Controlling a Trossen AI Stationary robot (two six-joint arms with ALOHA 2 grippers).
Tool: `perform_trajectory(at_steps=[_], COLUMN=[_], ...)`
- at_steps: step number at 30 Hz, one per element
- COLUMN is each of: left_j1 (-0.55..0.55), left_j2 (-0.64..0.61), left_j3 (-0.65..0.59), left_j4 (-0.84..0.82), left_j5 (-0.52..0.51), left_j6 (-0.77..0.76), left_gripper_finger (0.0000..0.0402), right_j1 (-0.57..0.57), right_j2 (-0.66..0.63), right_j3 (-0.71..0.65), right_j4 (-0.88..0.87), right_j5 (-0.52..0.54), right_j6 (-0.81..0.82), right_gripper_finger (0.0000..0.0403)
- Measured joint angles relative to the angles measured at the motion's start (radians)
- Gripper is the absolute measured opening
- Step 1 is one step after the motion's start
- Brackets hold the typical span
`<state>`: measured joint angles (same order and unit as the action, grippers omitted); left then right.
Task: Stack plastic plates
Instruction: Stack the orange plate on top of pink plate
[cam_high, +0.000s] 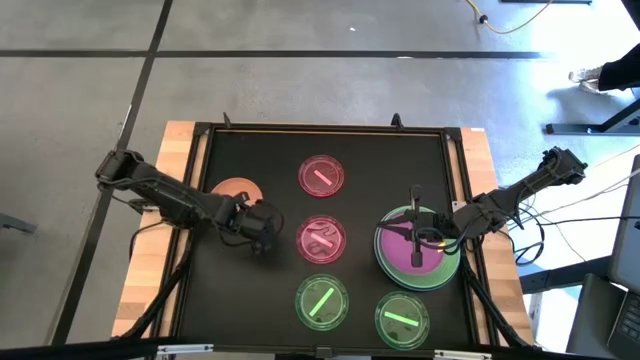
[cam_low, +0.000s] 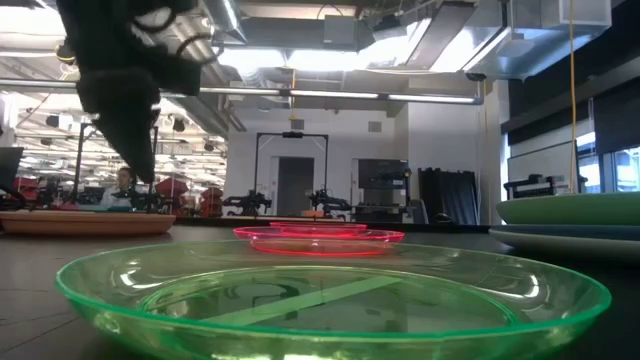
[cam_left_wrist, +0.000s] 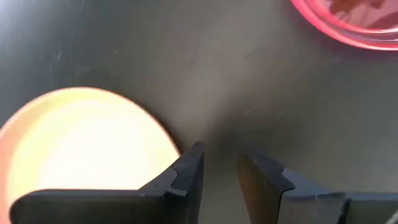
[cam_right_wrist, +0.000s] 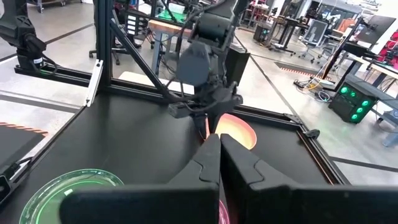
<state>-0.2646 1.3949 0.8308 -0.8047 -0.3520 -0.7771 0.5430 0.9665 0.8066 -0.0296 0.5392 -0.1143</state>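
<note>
Four small translucent plates dot the black table (cam_high: 260, 160): a pink plate (cam_high: 321, 176) at 12 o'clock, another pink plate (cam_high: 321, 238) at centre, a green plate (cam_high: 322, 302) at 6 o'clock and another green plate (cam_high: 402, 318) at 5 o'clock. At 10 o'clock lies the orange plate (cam_high: 236, 189). The left gripper (cam_high: 262, 232) hangs between it and the centre pink plate, fingers (cam_left_wrist: 186, 177) slightly parted, holding nothing. At 3 o'clock the right gripper (cam_high: 415, 236), fingers (cam_right_wrist: 205, 163) pressed together and empty, hovers over the purple plate (cam_high: 412, 250) topping the large stacked plates (cam_high: 386, 262).
</note>
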Motion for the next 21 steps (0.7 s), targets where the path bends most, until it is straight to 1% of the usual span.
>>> perform_trajectory(at_steps=[6,10,15,21], left_j1=[0.029,0.04,0.042,0.042], left_j2=[0.001,0.001,0.001,0.001], left_j3=[-0.064,-0.088,-0.121,-0.159], left_j4=[0.014,0.018,0.083,0.103], left_j5=[0.029,0.029,0.029,0.022], left_j6=[-0.033,-0.033,-0.033,-0.029], left_gripper_finger=[0.009,0.009,0.009,0.009], right_j1=[0.0,0.0,0.0,0.0], right_j2=[0.0,0.0,0.0,0.0], right_j3=[0.0,0.0,0.0,0.0], right_j4=[-0.004,-0.004,-0.004,-0.007], right_j5=[0.0,0.0,0.0,0.0], right_j6=[0.0,0.0,0.0,0.0], right_gripper_finger=[0.0003,0.0003,0.0003,0.0003])
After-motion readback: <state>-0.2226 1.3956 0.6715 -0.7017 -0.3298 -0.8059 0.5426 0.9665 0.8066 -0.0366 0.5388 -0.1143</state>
